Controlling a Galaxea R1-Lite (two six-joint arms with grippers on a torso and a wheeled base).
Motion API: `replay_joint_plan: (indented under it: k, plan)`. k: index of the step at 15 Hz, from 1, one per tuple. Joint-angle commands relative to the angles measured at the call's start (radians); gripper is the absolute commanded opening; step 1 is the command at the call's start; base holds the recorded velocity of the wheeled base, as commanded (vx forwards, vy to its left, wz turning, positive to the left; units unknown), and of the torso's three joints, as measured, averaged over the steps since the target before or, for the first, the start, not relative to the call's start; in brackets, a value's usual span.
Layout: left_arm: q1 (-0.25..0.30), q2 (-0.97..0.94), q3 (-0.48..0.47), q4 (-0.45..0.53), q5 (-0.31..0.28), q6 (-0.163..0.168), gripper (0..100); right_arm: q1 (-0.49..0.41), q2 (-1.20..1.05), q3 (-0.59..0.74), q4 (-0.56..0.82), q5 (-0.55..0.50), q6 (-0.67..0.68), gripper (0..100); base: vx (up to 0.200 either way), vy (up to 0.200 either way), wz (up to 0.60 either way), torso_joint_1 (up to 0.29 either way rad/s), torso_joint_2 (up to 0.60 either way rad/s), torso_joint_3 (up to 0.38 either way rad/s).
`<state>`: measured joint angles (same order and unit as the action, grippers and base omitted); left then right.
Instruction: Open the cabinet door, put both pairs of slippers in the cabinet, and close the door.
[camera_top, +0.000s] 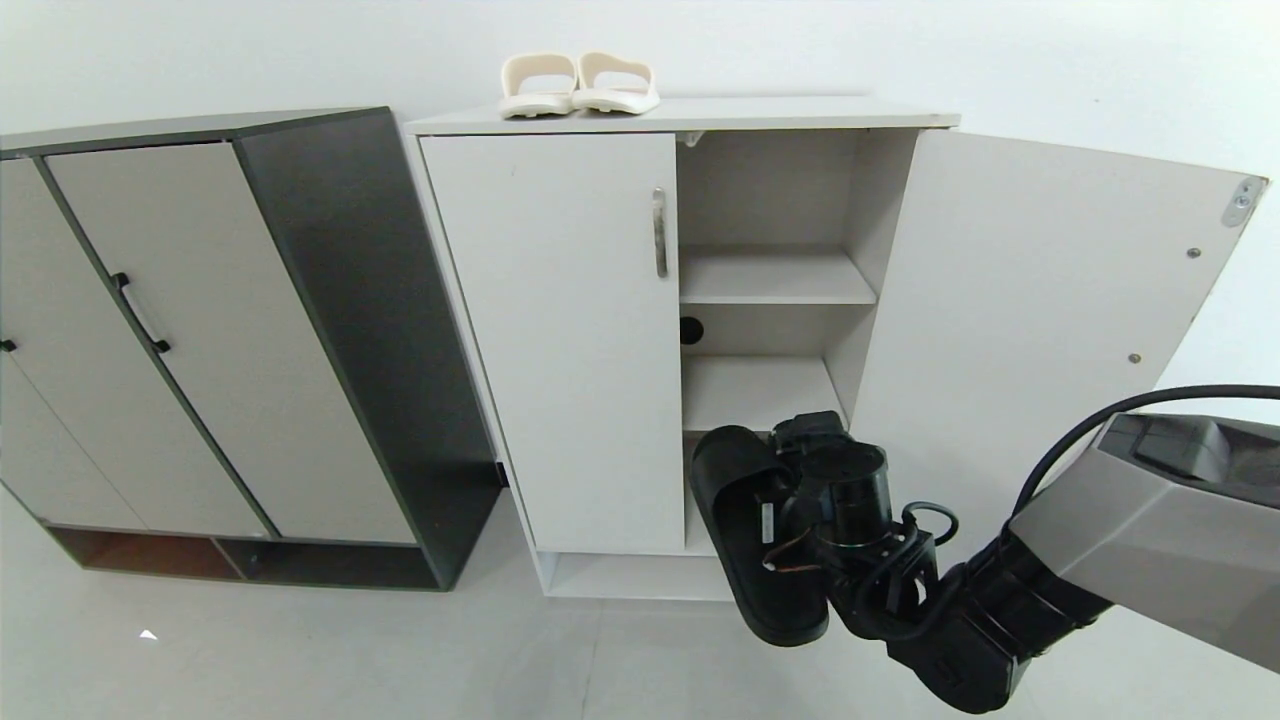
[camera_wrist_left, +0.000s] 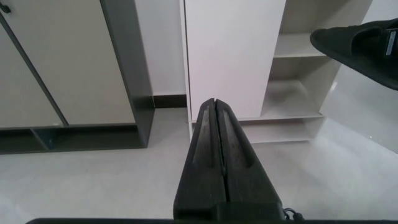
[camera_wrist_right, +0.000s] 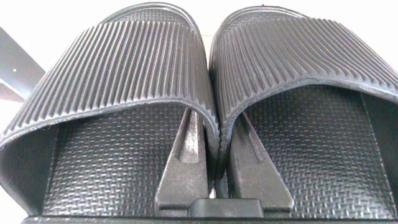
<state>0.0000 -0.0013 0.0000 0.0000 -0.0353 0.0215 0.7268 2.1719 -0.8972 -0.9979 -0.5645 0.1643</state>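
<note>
Before the open white cabinet (camera_top: 560, 340), the right pincer (camera_wrist_right: 217, 171) clamps the pair of black slippers (camera_top: 760, 570). Cream slippers (camera_top: 578, 85) sit on the cabinet top. The left pincer (camera_wrist_left: 214, 143) is closed, empty.

Grey cabinet (camera_top: 300, 330): stands on the floor against the wall; dark frame and dark side panel, pale fronts.
Doors (camera_top: 150, 340): pale and flat, all shut (the leftmost is cut off by the edge of the head view).
Handles: a black bar handle (camera_top: 140, 312) on the fully visible door; the end of another (camera_top: 8, 346) at the far left.
Bottom niches: open compartments under the doors, one dark (camera_top: 330, 562), the one to its left reddish-brown inside (camera_top: 140, 553).
Floor (camera_top: 300, 660): pale grey, slightly glossy, with a small white speck (camera_top: 148, 634).
Wall (camera_top: 1050, 50): plain white.
Skirting (camera_wrist_left: 169, 99): a dark strip at the wall's foot.
</note>
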Motion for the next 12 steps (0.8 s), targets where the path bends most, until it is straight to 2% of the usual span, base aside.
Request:
replay_joint_plan:
  k: [1, 5, 12]
  plan:
    - [0.0, 0.001, 0.0, 0.0, 0.0, 0.0, 0, 0.002, 0.005, 0.0, -0.001, 0.0, 0.001, 0, 0.0, 0.0, 0.0, 0.0, 0.0, 0.0]
    - [0.0, 0.001, 0.0, 0.0, 0.0, 0.0, 0, 0.005, 0.019, 0.003, -0.002, -0.003, 0.001, 0, 0.0, 0.0, 0.0, 0.0, 0.0, 0.0]
    - [0.0, 0.001, 0.0, 0.0, 0.0, 0.0, 0, 0.003, 0.019, 0.032, -0.042, -0.002, -0.005, 0, 0.0, 0.0, 0.0, 0.005, 0.0, -0.185]
